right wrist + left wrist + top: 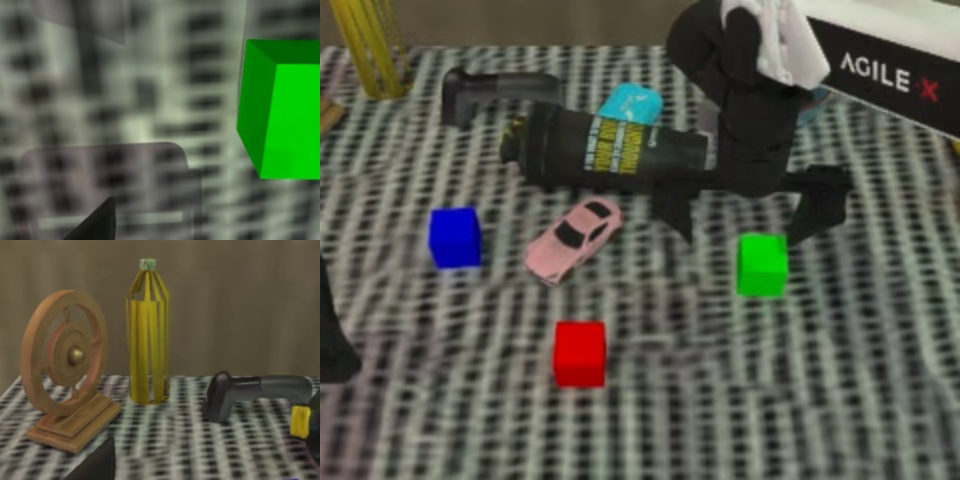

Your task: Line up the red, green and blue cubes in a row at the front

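The green cube (762, 264) sits right of centre, the red cube (580, 353) nearer the front at the middle, and the blue cube (455, 237) to the left. My right gripper (750, 212) hovers just behind the green cube, open wide, its two dark fingers spread to either side and touching nothing. The right wrist view shows the green cube (280, 110) close up, with one dark fingertip (100, 220) off to its side. My left gripper (330, 345) is parked at the table's left edge, and one of its fingertips (95, 460) shows over bare cloth.
A pink toy car (575, 238) lies between the blue and green cubes. Behind it lie a black cylinder with a yellow label (610, 150), a light cyan case (630, 102) and a dark scanner (490, 92). A yellow bottle (147, 335) and a wooden wheel ornament (65, 365) stand back left.
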